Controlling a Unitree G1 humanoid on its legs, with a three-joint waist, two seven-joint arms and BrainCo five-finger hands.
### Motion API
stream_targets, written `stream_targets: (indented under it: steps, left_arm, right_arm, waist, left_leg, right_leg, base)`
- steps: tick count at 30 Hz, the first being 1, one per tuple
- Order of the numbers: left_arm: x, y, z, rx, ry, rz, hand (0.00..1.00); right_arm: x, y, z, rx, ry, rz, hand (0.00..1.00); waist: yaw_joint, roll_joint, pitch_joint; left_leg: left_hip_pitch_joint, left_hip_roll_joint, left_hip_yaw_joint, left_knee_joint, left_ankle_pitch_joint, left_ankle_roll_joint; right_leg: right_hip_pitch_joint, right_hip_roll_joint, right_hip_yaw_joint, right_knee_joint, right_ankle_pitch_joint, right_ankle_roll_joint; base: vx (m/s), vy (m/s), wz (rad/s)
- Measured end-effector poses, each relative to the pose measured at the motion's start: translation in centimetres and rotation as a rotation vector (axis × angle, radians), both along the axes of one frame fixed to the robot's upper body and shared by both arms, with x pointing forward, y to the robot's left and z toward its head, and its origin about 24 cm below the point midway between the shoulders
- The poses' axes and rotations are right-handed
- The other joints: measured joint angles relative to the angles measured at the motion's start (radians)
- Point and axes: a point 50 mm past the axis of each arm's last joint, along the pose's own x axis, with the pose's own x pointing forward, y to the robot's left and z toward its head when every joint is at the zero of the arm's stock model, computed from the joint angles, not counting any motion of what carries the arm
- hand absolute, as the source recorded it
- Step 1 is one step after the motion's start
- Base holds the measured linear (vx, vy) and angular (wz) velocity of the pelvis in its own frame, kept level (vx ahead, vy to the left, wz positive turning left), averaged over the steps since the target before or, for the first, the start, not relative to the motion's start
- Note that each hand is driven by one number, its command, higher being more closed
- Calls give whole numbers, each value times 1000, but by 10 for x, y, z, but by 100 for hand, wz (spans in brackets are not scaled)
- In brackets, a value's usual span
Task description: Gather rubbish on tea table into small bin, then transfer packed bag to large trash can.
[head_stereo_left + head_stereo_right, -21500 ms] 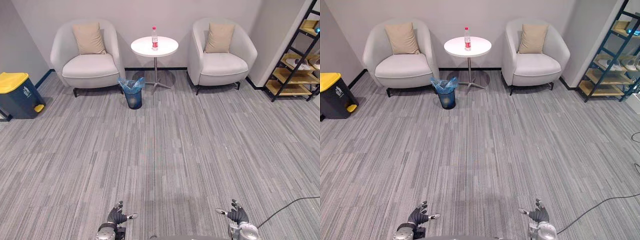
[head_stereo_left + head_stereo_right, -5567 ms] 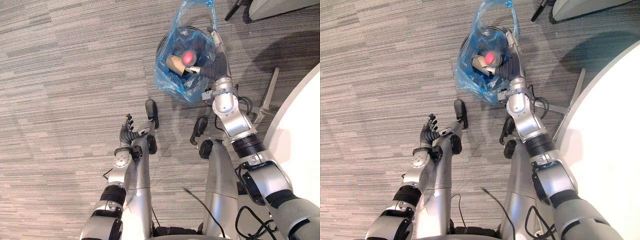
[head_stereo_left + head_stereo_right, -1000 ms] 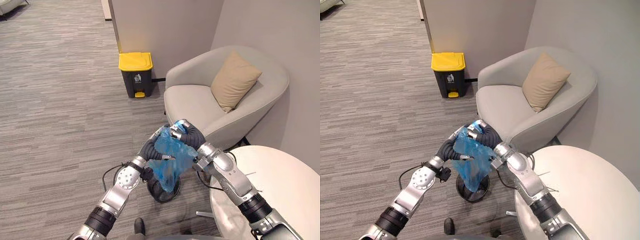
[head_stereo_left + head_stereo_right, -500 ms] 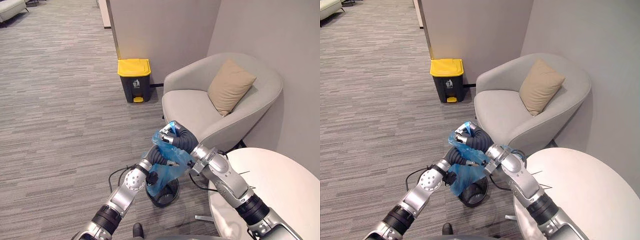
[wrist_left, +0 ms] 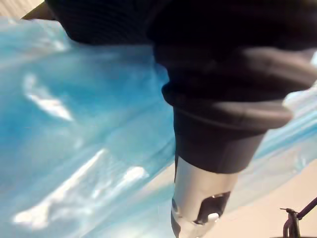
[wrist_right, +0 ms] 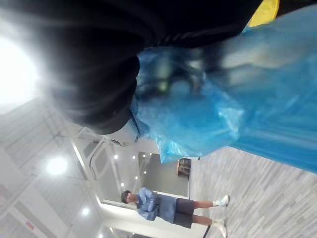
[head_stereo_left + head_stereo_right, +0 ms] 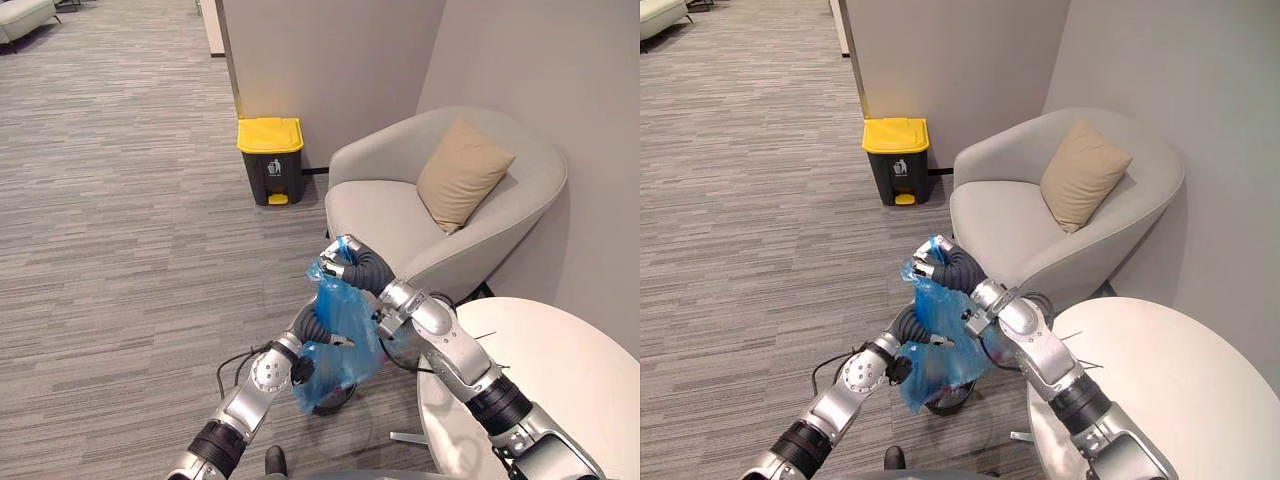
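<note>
Blue bag hangs in the air, lifted off the small bin, which stands on the carpet directly beneath its sagging bottom. Whether the two still touch, cannot tell.

Right hand on top, curled tight round the bunched neck of the bag. Left hand lower, against the bag's side; whether it grips or only presses the plastic, cannot tell.

Edges: round white surface close on the right, its rim just beside the right forearm. Grey armchair with tan cushion right behind the bag. Wall corner beyond.

Open room: wide bare carpet to the left and ahead, running to the large trash can, dark body and yellow lid, standing against the wall, well apart from the bag.

Writing: small white mark on the can's front, too small to read.

Views: right wrist view takes in bunched blue plastic, a sliver of yellow lid, and a distant person in a blue top, dark shorts and white shoes. Left wrist view sits hard against the blue plastic.
</note>
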Motion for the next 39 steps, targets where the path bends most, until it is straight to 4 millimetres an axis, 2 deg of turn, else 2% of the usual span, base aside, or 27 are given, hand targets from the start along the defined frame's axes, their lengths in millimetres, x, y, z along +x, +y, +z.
stream_targets:
  steps: [3, 4, 7, 11, 16, 17, 21, 28, 39]
  left_arm:
    - [-1, -3, -3, -18, 21, 6, 0]
    - [-2, -4, -3, -20, 24, 9, 0]
    - [-3, -10, 9, -33, -16, 1, 0]
    - [-3, -14, 8, -19, -34, 25, 0]
    - [2, -10, 2, 37, -39, 68, 0]
    - [3, -10, 1, 40, -40, 71, 100]
    - [6, -8, -7, 67, -17, 112, 100]
    - [12, -7, -10, 75, 2, 138, 100]
    - [15, -12, -7, -37, 29, 193, 100]
  right_arm:
    - [-2, 15, 7, 52, 7, 47, 100]
    - [-4, 26, 11, 67, 0, 92, 100]
    - [-12, 48, 18, 87, -16, 174, 100]
    - [-17, 58, 19, 85, -18, 214, 100]
    - [-21, 66, 19, 71, -16, 251, 100]
    - [-21, 67, 20, 73, -17, 252, 100]
    - [-24, 76, 26, 67, -29, 290, 100]
    - [-27, 88, 22, 33, -15, 341, 100]
    - [-27, 91, 24, 49, -7, 353, 100]
  waist:
    - [1, 0, 0]
    - [0, 0, 0]
    - [3, -1, 0]
    - [27, -3, -1]
    - [25, -5, -1]
    - [25, -6, -1]
    - [25, -6, -1]
    - [27, -6, -1]
    - [25, -5, -1]
  left_leg:
    - [2, 1, 0, 0, 0, 0]
    - [2, 2, 0, 0, 0, 0]
    - [5, 3, 0, 0, 0, -1]
    - [6, 6, 0, 0, 0, -1]
    - [6, 16, 0, 0, 5, -8]
    - [6, 17, 0, 0, 5, -8]
    - [5, 20, 0, 0, 6, -10]
    - [4, 19, -3, 0, 6, -11]
    - [2, 19, -4, 0, 4, -14]
  right_leg:
    - [1, 1, 0, 0, 0, 0]
    - [1, 2, 1, 0, 0, -1]
    - [0, 3, 1, -1, 1, -1]
    - [5, 7, 1, -12, 7, -5]
    - [6, 12, 1, -16, 12, -11]
    - [6, 12, 1, -16, 12, -11]
    - [7, 15, 1, -19, 14, -14]
    - [17, 15, -2, -29, 18, -13]
    - [17, 15, -2, -30, 17, -12]
  base:
    - [0, 0, 0]
    - [0, 0, 0]
    - [0, 0, 0]
    - [0, 0, 0]
    - [0, 0, 0]
    - [0, 0, 0]
    - [0, 0, 0]
    - [12, 4, 1]
    - [0, 0, 0]
